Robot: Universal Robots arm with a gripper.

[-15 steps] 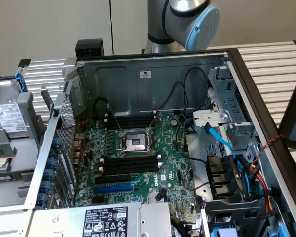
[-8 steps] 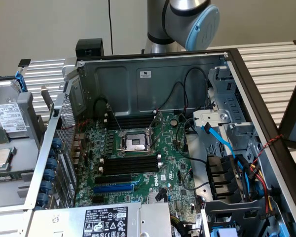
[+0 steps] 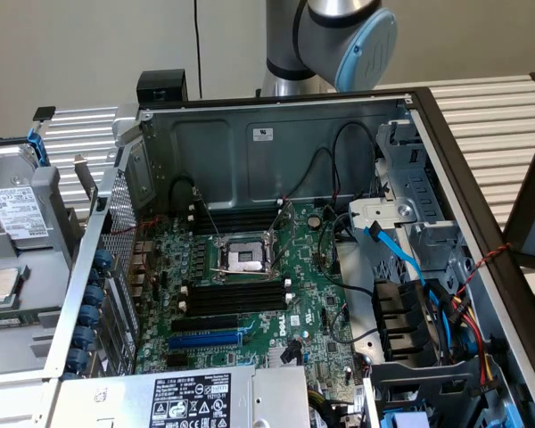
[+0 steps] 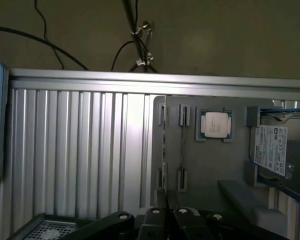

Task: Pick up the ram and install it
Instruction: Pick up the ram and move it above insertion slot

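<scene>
My gripper [image 4: 165,202] shows as black finger blocks in the wrist view. They sit close together, shut, with a thin memory stick between them. It hangs above the ribbed metal table [image 4: 80,150], beside a grey parts tray [image 4: 225,165]. On that tray a thin dark strip [image 4: 182,145] stands on edge between two grey clips; I cannot tell whether this is ram too. In the exterior view the arm [image 3: 339,36] rises behind the open computer case [image 3: 250,143]. The motherboard [image 3: 250,294] lies inside, and its long black slots [image 3: 236,294] look bare.
A processor chip [image 4: 216,124] and a hard drive [image 4: 272,150] lie on the tray, which stands at the exterior view's left [image 3: 18,259]. Cables and a drive cage [image 3: 419,303] crowd the case's right side. A power supply [image 3: 196,401] sits at the front.
</scene>
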